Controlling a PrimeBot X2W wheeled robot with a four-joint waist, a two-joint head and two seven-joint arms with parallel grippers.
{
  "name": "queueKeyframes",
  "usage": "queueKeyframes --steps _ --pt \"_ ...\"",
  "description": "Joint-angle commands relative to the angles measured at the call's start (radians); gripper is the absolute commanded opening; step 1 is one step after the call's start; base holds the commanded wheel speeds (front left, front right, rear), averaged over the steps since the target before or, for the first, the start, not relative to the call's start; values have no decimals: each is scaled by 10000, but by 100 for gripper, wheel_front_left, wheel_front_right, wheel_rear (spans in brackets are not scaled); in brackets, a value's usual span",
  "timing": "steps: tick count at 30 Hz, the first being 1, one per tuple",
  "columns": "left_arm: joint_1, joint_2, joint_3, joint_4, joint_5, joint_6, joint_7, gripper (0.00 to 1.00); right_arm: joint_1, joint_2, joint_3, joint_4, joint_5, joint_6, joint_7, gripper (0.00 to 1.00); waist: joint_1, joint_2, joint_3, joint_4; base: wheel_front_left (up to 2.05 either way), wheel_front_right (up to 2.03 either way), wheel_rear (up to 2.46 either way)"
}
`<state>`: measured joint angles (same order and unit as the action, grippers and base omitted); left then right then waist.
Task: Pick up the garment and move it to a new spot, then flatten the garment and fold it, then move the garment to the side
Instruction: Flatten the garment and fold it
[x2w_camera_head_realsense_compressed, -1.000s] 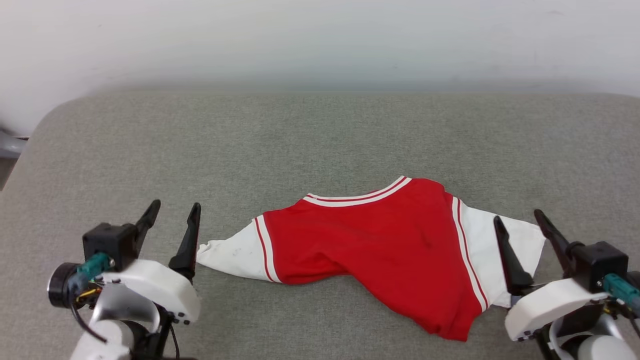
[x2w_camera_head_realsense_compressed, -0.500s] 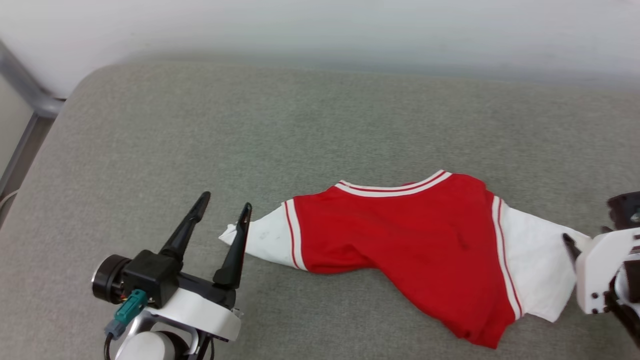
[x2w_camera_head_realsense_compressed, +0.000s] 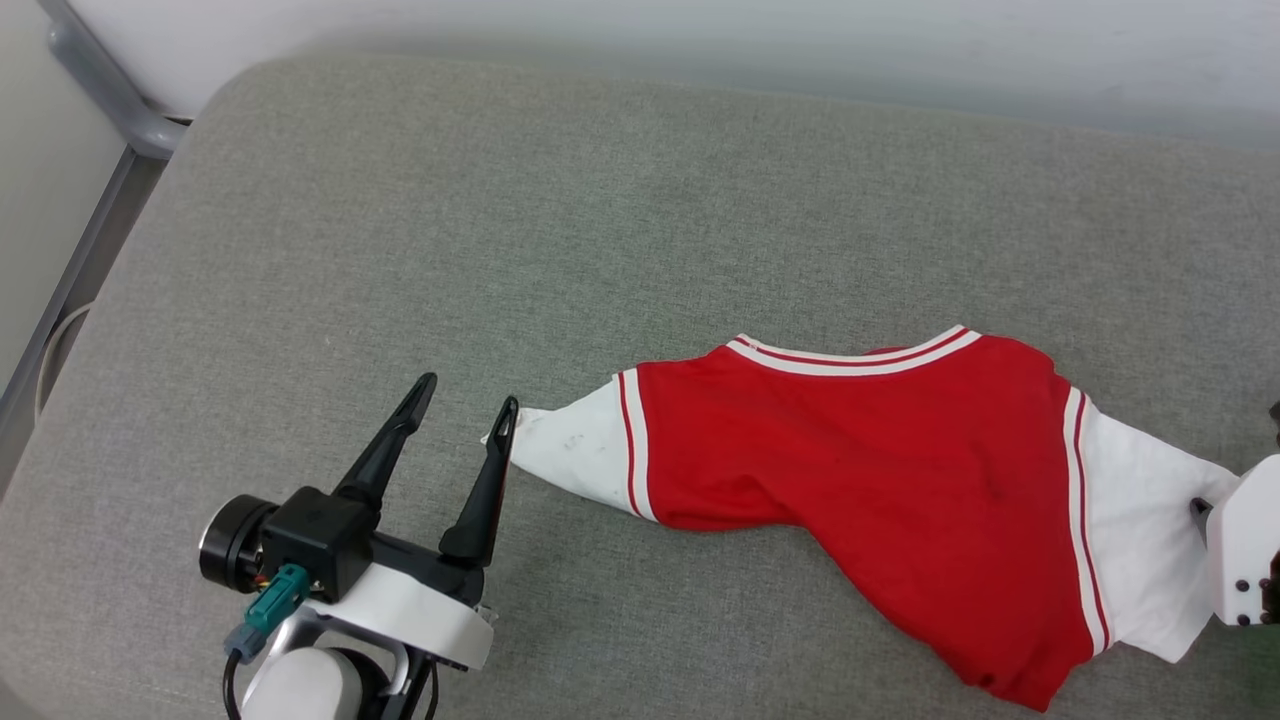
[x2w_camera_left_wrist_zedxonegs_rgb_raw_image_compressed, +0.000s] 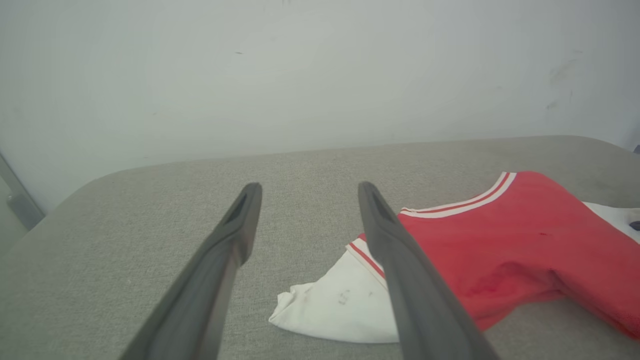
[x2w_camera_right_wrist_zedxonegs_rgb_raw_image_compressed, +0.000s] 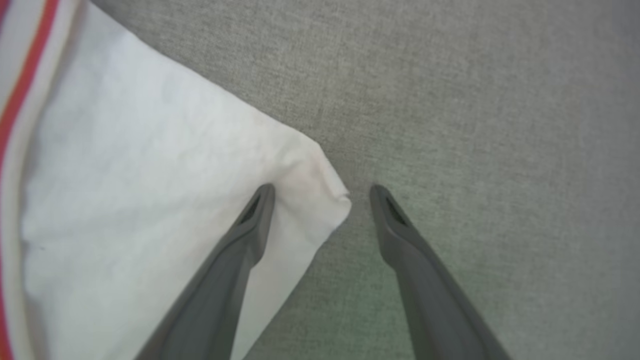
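- Your right gripper (x2w_camera_right_wrist_zedxonegs_rgb_raw_image_compressed: 322, 188) stands with its fingers apart. Its wrist view gives you the crumpled corner of a white sleeve (x2w_camera_right_wrist_zedxonegs_rgb_raw_image_compressed: 150, 200) lying between them, one finger over cloth and the other over bare cushion (x2w_camera_right_wrist_zedxonegs_rgb_raw_image_compressed: 500, 125). Whether they touch the cloth you cannot tell.
- Your left gripper (x2w_camera_head_realsense_compressed: 470, 392) is spread too and holds nothing. The head view puts the other sleeve (x2w_camera_head_realsense_compressed: 570, 455), which tapers to a point, just beside its inner fingertip.
- The left wrist view adds faint dark specks on that sleeve, which runs behind the inner finger.
- Between the two grippers lies the shirt (x2w_camera_head_realsense_compressed: 850, 450): soft, rumpled and red, with striped trim at the seams and collar, and its body slanting toward the right gripper.
- Under everything is the cushion, grey, woven and round-cornered.
- Beyond the left gripper you have a pale wall (x2w_camera_left_wrist_zedxonegs_rgb_raw_image_compressed: 300, 75) and a grey metal bar (x2w_camera_head_realsense_compressed: 100, 90).
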<state>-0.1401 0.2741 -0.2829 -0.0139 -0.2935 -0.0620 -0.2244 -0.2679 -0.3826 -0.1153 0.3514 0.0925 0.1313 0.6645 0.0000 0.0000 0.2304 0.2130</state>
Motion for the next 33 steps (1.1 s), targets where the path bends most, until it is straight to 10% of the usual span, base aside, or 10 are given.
queueKeyframes --steps 1,3,4,5,7,27,28,29,33 --pt "-120 14 -5 17 -10 -18 -22 100 3 33 116 305 12 -10 -6 100 0 0 47 21 0 0 0" --pt "-123 45 -14 48 -22 -22 -24 100 16 106 241 566 127 -9 -83 100 0 0 77 18 0 0 0" --pt "-134 60 -17 62 -28 -18 -26 100 6 144 297 672 189 -7 -139 82 0 0 81 7 0 0 0" --pt "-142 72 -12 80 -37 -8 -29 100 -18 137 345 762 217 -7 -192 35 0 0 75 -12 0 0 0" --pt "-159 98 -8 105 -58 8 -17 100 -164 -13 355 905 215 -12 -444 0 0 0 68 -62 0 0 0" --pt "-197 171 -62 362 -312 -6 -85 100 -1152 -411 -1309 2202 -1098 -14 -2273 0 0 0 -135 -600 0 0 0" --pt "-222 185 -52 404 -345 -4 -85 100 -1168 -364 -1378 2199 -1187 -14 -2377 38 0 0 -138 -627 0 0 0" --pt "-248 191 -28 453 -366 9 -84 100 -1212 -289 -1463 2228 -1252 -14 -2452 100 0 0 -143 -666 0 0 0" --pt "-315 147 109 684 -551 59 -66 100 -1417 10 -1648 2138 -1607 -12 -2923 100 0 0 -274 -856 0 0 0"
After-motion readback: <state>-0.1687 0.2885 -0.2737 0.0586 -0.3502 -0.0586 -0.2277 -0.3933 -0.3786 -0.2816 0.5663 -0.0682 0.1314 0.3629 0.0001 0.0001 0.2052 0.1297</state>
